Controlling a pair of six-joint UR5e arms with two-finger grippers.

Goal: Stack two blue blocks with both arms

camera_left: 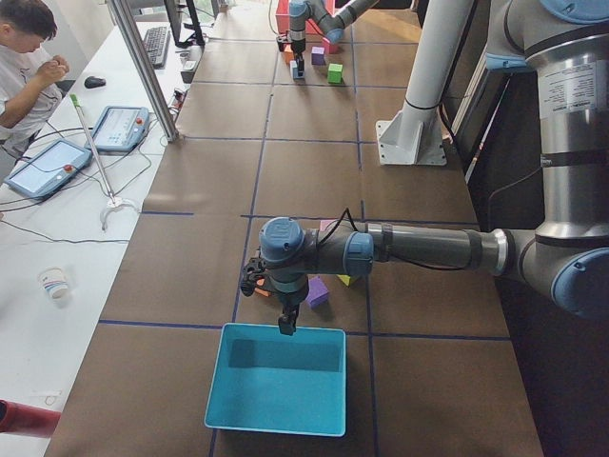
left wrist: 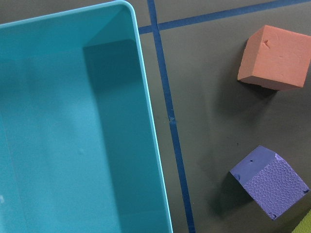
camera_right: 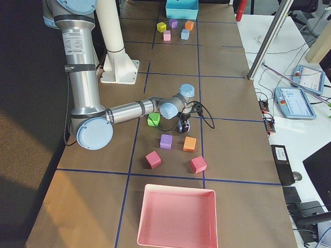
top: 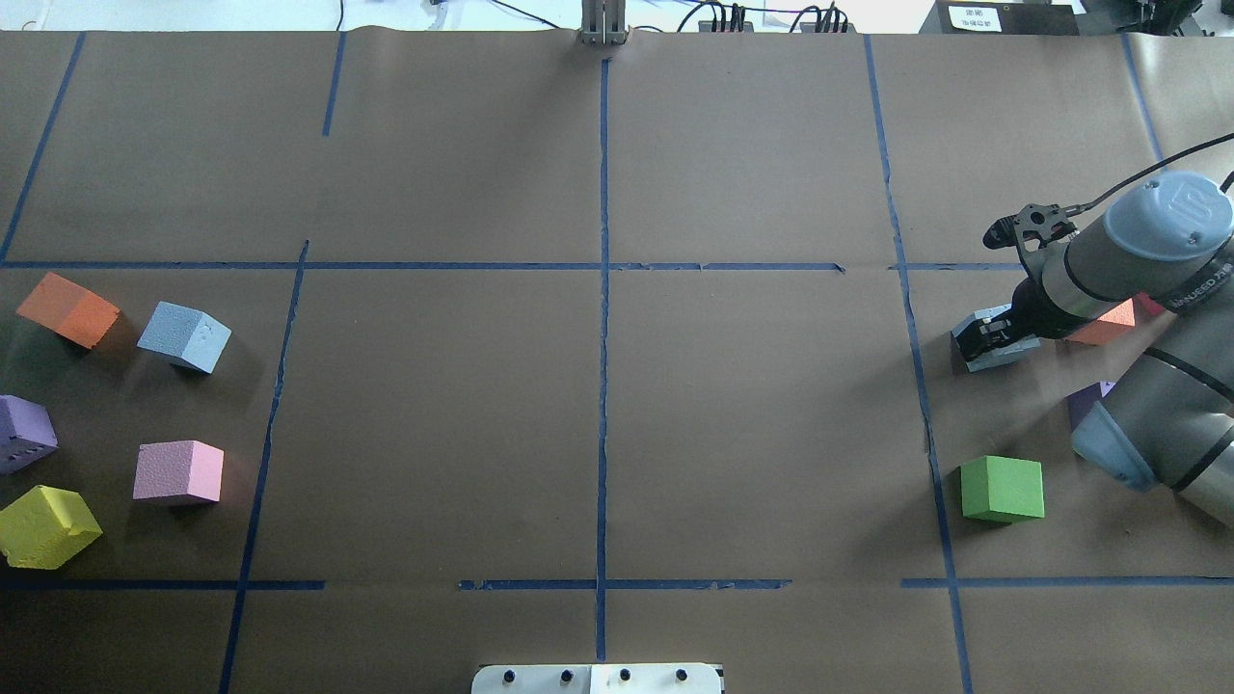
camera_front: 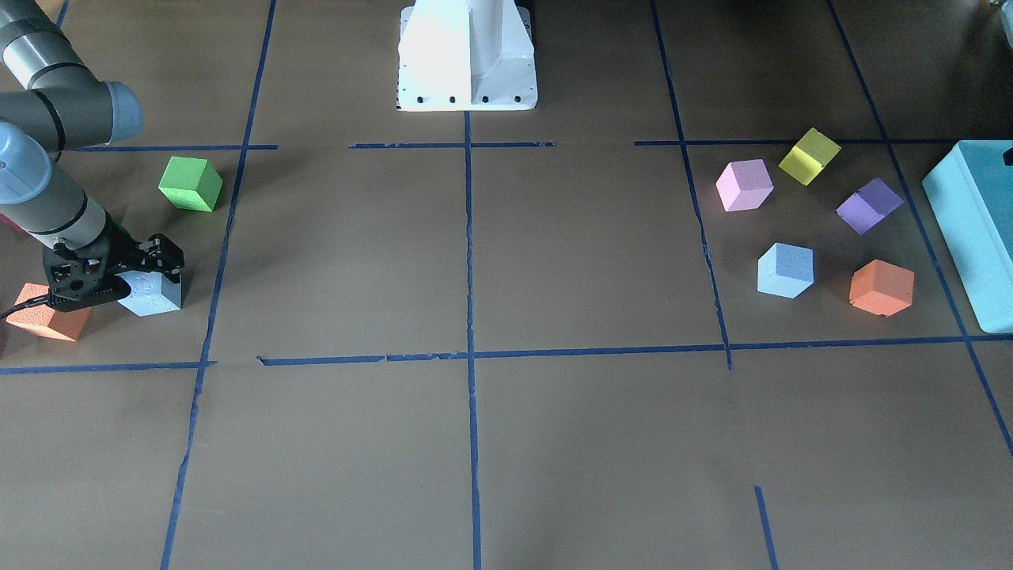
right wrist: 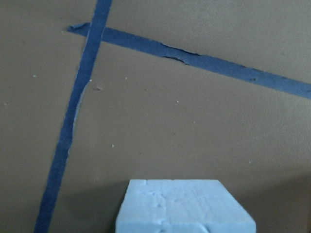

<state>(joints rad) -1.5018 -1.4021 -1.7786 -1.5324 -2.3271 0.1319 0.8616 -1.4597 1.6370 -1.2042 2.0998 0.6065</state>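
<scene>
— When starting at the robot's far left, look for the big teal box (camera_left: 276, 390) on the worktop (top: 598, 434). See the left end effector (camera_left: 285, 328) there?

— Yes. Hangs over the box rim, on the side by the cubes.

— Released or clenched?

— Cannot tell. Shows up only in the side view, small and dark.

— Now go right a bit.

— Found a bunch of cubes near the box: yellow cube (top: 46, 525), purple cube (top: 24, 434), orange cube (top: 67, 308), pink cube (top: 178, 472). Found the deeper blue block (top: 184, 336) too. Rests on the worktop just beside the orange cube, not touching.

— Go on to the middle.

— Passing long blue tape lines (top: 603, 386) and the white base (camera_front: 467, 55).

— And on the robot's right side?

— Spot the right end effector (top: 993, 335), closing on the pale blue block (camera_front: 154, 299), a finger on each side.

— Up in the air or down on the worktop?

— Down on the worktop.

— Anything close by?

— Look for the green cube (top: 1003, 489) near it, closer to the robot. Then spot a second orange cube (camera_front: 47, 317) just beside the block, partly hidden by the right arm (top: 1166, 424). Farthest right, find the pink tray (camera_right: 176, 217).
</scene>
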